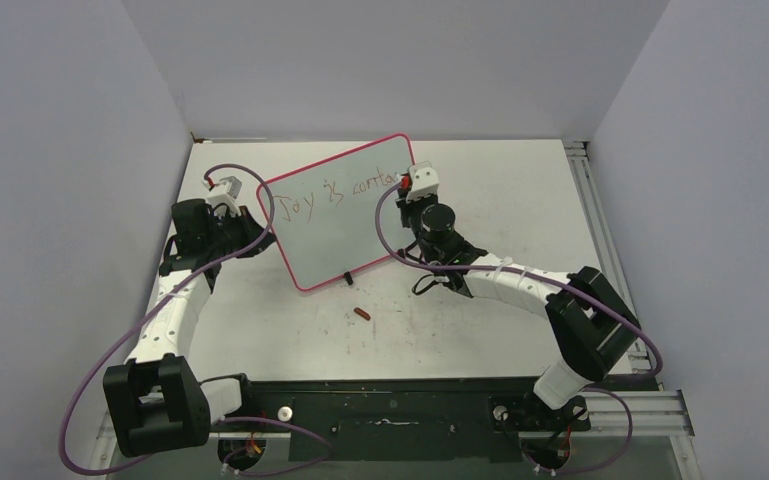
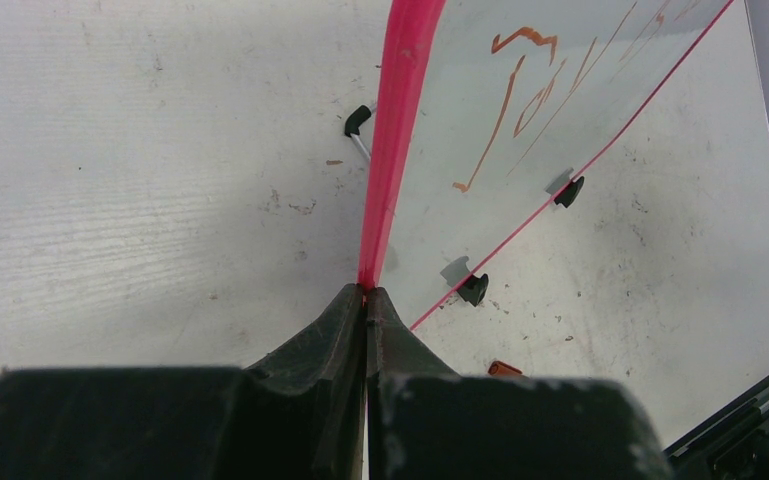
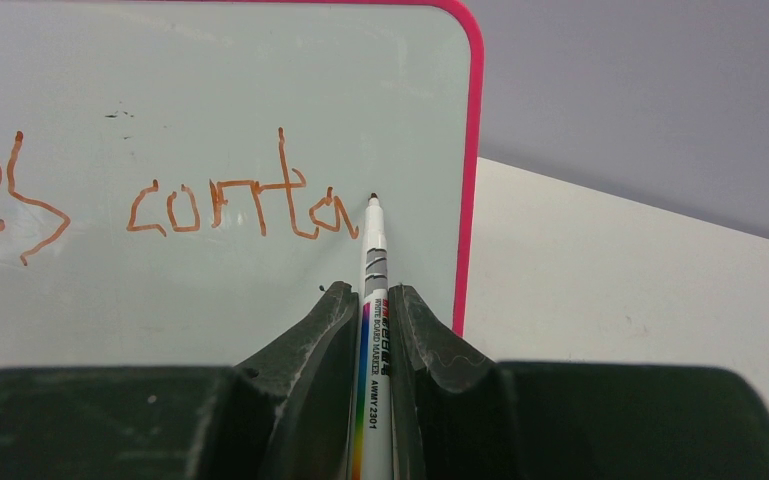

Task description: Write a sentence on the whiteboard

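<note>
The whiteboard (image 1: 335,215) stands propped up at a tilt on the counter (image 1: 520,190), toward the back and left of centre. It is pale grey-white with rounded corners, a thin pink frame (image 3: 468,180) and small black feet (image 2: 473,289). The sentence (image 1: 332,190) runs along its upper edge in thin reddish-brown strokes, reading "Joy is conta". The left gripper (image 2: 365,295) is clamped tight on the board's left edge. The right gripper (image 3: 372,292) is closed around a white marker (image 3: 373,335), whose tip sits just past the last letter; whether it touches the board is unclear.
</note>
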Controlling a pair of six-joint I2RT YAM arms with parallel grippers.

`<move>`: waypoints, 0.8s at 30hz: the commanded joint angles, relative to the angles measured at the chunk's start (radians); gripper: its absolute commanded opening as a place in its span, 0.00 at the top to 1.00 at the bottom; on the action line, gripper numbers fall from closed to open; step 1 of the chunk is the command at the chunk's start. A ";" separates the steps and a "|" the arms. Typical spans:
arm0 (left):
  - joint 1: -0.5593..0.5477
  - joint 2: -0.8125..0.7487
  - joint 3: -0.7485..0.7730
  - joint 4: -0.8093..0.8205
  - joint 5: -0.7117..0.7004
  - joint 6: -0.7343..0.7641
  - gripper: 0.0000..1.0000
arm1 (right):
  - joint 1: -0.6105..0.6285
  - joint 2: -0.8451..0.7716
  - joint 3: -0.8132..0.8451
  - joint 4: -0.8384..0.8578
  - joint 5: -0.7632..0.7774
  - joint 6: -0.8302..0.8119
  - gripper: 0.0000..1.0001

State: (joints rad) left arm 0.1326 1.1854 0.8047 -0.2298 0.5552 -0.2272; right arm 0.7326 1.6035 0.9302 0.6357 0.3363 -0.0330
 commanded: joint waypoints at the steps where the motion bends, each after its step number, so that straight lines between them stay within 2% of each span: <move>1: -0.002 -0.022 0.030 0.035 0.022 0.010 1.00 | -0.007 0.017 0.054 0.059 -0.012 -0.009 0.95; 24: -0.003 -0.024 0.031 0.035 0.022 0.009 1.00 | 0.010 -0.012 -0.018 0.031 -0.021 -0.017 0.95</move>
State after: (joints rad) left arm 0.1326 1.1854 0.8047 -0.2298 0.5545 -0.2272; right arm 0.7345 1.6173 0.9348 0.6502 0.3153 -0.0448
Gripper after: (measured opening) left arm 0.006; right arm 0.151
